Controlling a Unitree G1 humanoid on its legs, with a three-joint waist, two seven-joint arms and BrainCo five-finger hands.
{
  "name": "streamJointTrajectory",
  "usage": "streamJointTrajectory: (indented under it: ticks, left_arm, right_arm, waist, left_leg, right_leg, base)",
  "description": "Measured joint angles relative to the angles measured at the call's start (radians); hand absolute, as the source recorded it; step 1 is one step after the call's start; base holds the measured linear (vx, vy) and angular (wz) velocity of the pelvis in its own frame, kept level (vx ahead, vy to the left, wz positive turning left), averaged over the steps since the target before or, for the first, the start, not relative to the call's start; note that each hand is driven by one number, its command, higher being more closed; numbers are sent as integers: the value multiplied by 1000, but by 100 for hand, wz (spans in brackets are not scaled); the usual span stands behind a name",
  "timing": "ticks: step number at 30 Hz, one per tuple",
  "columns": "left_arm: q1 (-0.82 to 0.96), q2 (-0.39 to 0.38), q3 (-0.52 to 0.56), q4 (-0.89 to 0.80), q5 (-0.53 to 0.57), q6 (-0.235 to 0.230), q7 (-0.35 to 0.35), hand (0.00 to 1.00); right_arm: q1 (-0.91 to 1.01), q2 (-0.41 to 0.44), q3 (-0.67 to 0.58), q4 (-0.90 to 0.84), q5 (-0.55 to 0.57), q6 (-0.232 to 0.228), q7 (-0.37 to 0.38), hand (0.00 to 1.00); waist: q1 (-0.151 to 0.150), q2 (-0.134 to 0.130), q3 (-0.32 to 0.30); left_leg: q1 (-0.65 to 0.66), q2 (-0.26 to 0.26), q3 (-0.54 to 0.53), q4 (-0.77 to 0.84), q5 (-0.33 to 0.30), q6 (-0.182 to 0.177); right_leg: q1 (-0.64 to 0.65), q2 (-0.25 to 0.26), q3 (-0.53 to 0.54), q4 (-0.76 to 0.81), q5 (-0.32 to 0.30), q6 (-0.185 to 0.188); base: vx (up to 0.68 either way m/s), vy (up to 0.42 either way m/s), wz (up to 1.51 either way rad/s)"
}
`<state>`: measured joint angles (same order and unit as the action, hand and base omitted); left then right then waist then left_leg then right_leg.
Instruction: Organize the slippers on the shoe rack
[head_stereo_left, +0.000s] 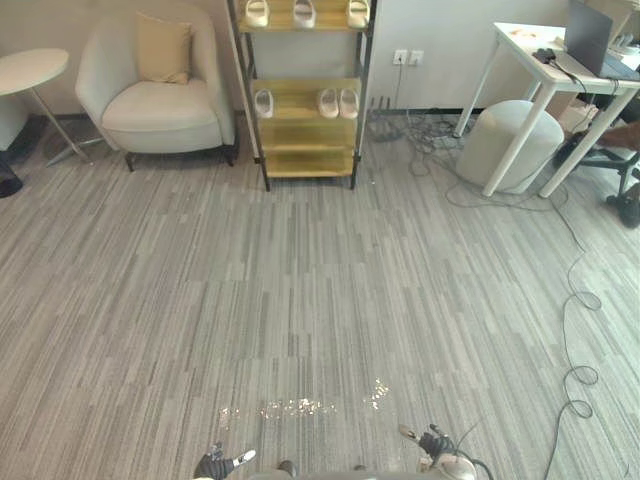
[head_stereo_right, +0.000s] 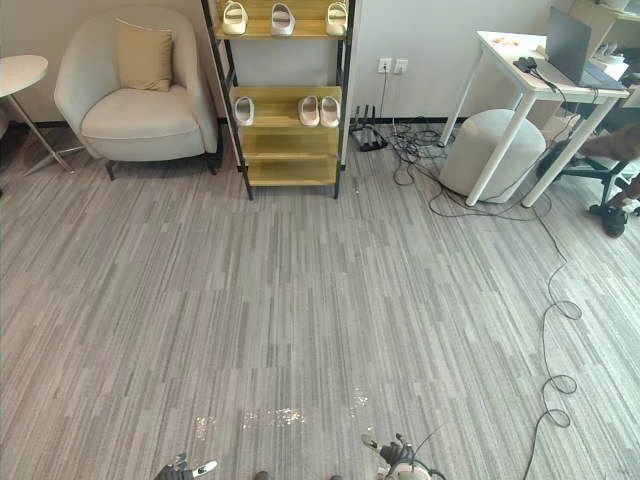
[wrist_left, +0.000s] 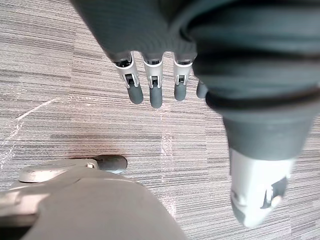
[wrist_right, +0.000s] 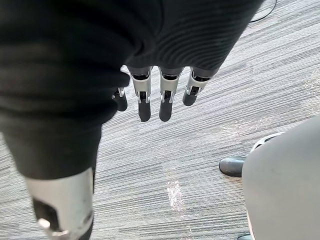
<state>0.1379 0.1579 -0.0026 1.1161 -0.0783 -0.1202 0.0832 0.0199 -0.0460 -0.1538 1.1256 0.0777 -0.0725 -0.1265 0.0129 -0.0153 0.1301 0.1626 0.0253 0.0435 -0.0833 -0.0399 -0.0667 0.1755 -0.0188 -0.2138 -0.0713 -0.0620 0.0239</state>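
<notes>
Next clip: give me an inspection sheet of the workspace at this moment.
Surface: grey striped carpet floor.
Job's things: shoe rack by the wall; three slippers on its top shelf, single slipper and pair on the shelf below; lower shelves bare.
Clutter: small pale bits on the carpet near the hands.
Robot hands: left robot hand and right robot hand open, holding nothing, above the floor.
Cables: tangle on the floor right of the rack.
Surroundings: armchair, side table, white desk, laptop, round pouf.

The rack (head_stereo_left: 308, 160) is cut off by the top edge, and the slippers (head_stereo_left: 304, 12) on it are too small for detail to be made out. The left hand (head_stereo_left: 216, 464) and right hand (head_stereo_left: 432, 444) are clipped by the bottom edge, the desk (head_stereo_left: 521, 38) by the right edge.
</notes>
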Motion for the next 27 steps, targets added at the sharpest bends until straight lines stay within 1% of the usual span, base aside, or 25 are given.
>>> streamJointTrajectory:
  ticks: [16, 21, 27]
  left_arm:
    - [-2, 0, -6, 6, -3, 0, 0, 0]
    - [0, -3, -6, 16, -3, 0, 0, 0]
    - [1, -2, -6, 16, -5, 0, 0, 0]
  right_arm:
    - [2, -1, 0, 0, 0, 0, 0, 0]
    - [10, -2, 1, 0, 0, 0, 0, 0]
    - [11, -2, 2, 0, 1, 0, 1, 0]
  waist:
    - [2, 3, -4]
    - [3, 7, -25]
    - [3, 5, -26]
  left_leg:
    - [-1, 0, -1, 0, 0, 0]
    - [0, 0, -2, 0, 0, 0]
    - [-2, 0, -10, 0, 0, 1]
  right_leg:
    - [3, 0, -3, -2, 0, 0]
    - [3, 1, -4, -3, 0, 0]
    - [2, 1, -15, -6, 0, -1]
  base:
    - [0, 0, 0]
    - [0, 0, 0]
    - [0, 0, 4]
